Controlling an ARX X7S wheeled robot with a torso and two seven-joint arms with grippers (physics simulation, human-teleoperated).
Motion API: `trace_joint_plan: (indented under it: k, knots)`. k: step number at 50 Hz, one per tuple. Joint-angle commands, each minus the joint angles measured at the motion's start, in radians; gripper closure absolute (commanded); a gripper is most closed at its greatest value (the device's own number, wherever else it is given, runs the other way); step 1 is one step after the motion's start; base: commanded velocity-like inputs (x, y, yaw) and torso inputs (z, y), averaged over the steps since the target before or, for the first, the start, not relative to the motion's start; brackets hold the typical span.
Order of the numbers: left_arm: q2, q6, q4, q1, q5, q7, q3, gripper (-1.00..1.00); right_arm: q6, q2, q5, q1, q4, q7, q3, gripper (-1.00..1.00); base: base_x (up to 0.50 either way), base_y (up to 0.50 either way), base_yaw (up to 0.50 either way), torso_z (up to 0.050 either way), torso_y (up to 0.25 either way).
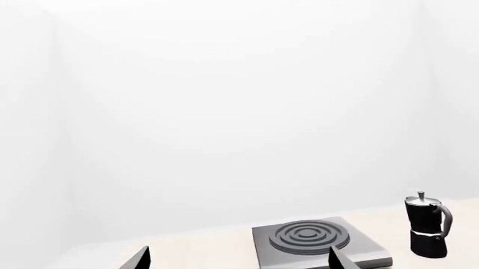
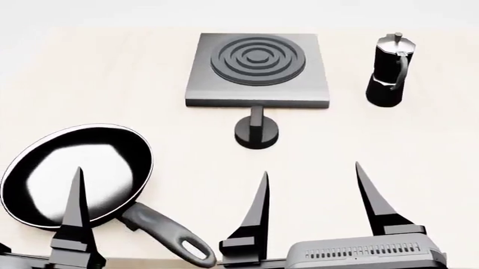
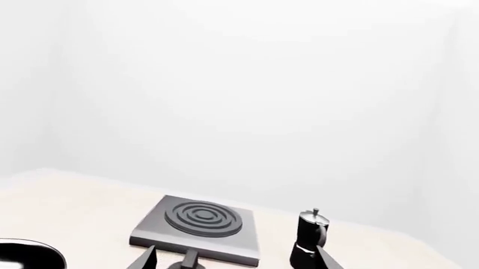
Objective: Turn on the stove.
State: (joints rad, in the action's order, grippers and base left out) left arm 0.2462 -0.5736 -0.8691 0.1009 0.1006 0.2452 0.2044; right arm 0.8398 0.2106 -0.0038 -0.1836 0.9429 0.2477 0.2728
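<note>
Stove knob [image 2: 257,133] sitting dead ahead of my right fingers [image 2: 311,193], just in front of the stove [image 2: 257,70].
I'm seeing both pairs spread and holding nothing; the ridge is running front-to-back, and the left fingers [image 2: 75,202] are hanging over the frying pan [image 2: 75,174] on the desk [image 2: 419,145].

We see stove [image 2: 258,64] top centre of head view on table [image 2: 112,84], knob [image 2: 257,133] just below its front edge. Moka pot [image 2: 389,70] upper right, apart from stove. Frying pan [image 2: 75,176] lower left, handle twd bottom centre.
</note>
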Motion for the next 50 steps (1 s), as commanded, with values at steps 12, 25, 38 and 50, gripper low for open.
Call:
trace_joint_plan:
  k: [12, 25, 38, 50]
  knots:
    - [0.013, 0.010, 0.015, 0.004, -0.006, 0.015, 0.016, -1.00, -0.003, 0.010, 0.009, -0.004, -0.004, 0.009, 0.008, -1.00, 0.00, 0.16, 0.00, 0.000, 0.000]
    - [0.018, 0.010, 0.012, 0.004, 0.003, 0.021, 0.015, -1.00, -0.020, 0.015, 0.022, 0.000, -0.005, 0.008, 0.009, -1.00, 0.00, 0.12, 0.00, 0.000, 0.000]
    - [0.024, 0.011, 0.011, 0.005, 0.007, 0.028, 0.021, -1.00, -0.020, 0.014, 0.033, -0.001, -0.004, 0.015, 0.005, -1.00, 0.00, 0.00, 0.00, 0.000, 0.000]
    - [0.029, 0.003, 0.005, 0.007, 0.012, 0.036, 0.025, -1.00, -0.013, 0.015, 0.044, 0.000, -0.012, 0.019, -0.003, -1.00, 0.05, 0.00, 0.00, 0.000, 0.000]
